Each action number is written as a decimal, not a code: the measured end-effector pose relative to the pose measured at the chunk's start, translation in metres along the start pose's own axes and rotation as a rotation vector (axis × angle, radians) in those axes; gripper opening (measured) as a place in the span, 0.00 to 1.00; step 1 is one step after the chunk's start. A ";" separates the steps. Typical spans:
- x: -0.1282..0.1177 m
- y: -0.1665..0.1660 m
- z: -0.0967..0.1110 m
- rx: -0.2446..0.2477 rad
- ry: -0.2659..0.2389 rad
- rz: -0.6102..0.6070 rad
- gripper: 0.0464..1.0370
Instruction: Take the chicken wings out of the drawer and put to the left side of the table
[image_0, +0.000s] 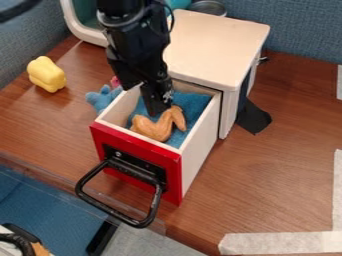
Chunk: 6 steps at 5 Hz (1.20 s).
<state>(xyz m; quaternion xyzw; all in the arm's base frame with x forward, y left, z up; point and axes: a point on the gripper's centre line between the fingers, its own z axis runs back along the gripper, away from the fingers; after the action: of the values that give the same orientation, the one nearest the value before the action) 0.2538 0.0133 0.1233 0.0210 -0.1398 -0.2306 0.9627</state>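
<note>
Camera view: the drawer (200, 137) is being taken as reference. It is standing pulled out of the white cabinet (217, 45), and its inside is being lined by blue cloth (195, 105). A red front (167, 172) is being carried on it, with a black loop handle (144, 221) sticking out toward the camera side.

Chicken wing (155, 129), tan, is being held up by the cloth inside the drawer, nearer the red front than the cabinet. It is lying bent, one end rising toward the gripper (158, 109).

Gripper is being pointed down into the drawer, just beside the wing. Whether the jaws are being clenched, released or closed around the wing cannot be told. Contact with the wing cannot be told either.

Around the drawer, sides as seen in the view: the tabletop (267, 172) is being shared by a blue soft toy (102, 98) near its left wall, partly being hidden by it, and a yellow toy (47, 75) well apart, farther left. A black piece of material (252, 118) is lying to the right, beside the cabinet. White tape (277, 243) is being seen stuck down well to the right of the drawer, toward the camera side. A round metal tin (208, 7) is being partly hidden behind the cabinet.
</note>
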 end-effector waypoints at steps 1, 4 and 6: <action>0.000 0.001 -0.005 0.056 0.000 -0.038 0.96; -0.003 0.001 -0.018 0.035 -0.009 -0.220 0.96; -0.010 0.006 -0.029 0.014 -0.018 -0.239 0.96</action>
<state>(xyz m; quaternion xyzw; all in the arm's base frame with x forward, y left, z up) 0.2560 0.0218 0.0940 0.0422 -0.1467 -0.3431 0.9268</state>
